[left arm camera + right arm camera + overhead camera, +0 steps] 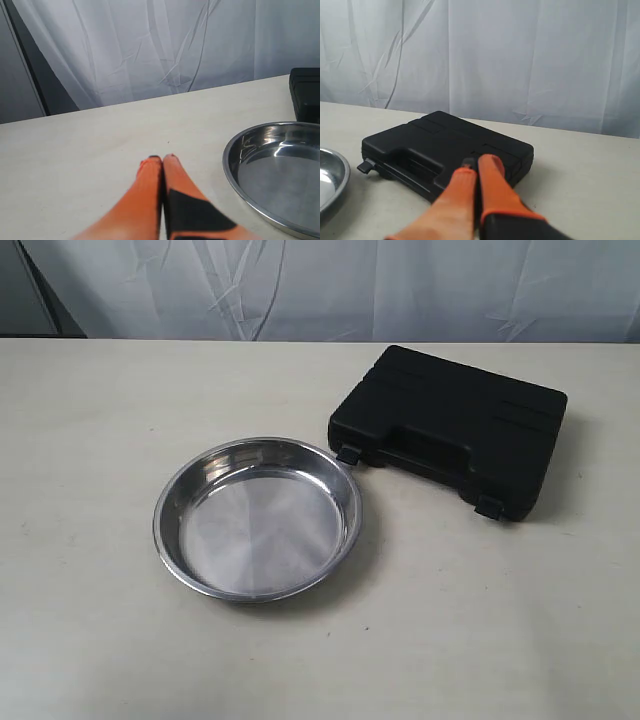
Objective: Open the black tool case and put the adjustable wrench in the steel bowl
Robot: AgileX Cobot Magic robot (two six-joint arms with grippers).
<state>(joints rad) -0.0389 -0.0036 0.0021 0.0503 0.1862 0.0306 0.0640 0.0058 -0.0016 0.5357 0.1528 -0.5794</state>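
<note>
The black tool case (450, 428) lies closed on the table at the right, handle and two latches facing front; it also shows as the black tool case (445, 150) in the right wrist view. The steel bowl (257, 517) sits empty left of it, its rim close to the case's left latch. The adjustable wrench is hidden. My left gripper (163, 159) is shut with nothing in it, over bare table beside the steel bowl (280, 175). My right gripper (476, 164) is shut, empty, in front of the case's front edge. Neither gripper shows in the exterior view.
The pale table (100, 440) stretches wide around both objects. A white curtain (350, 285) hangs behind the far edge. A corner of the case (306, 92) shows past the bowl in the left wrist view.
</note>
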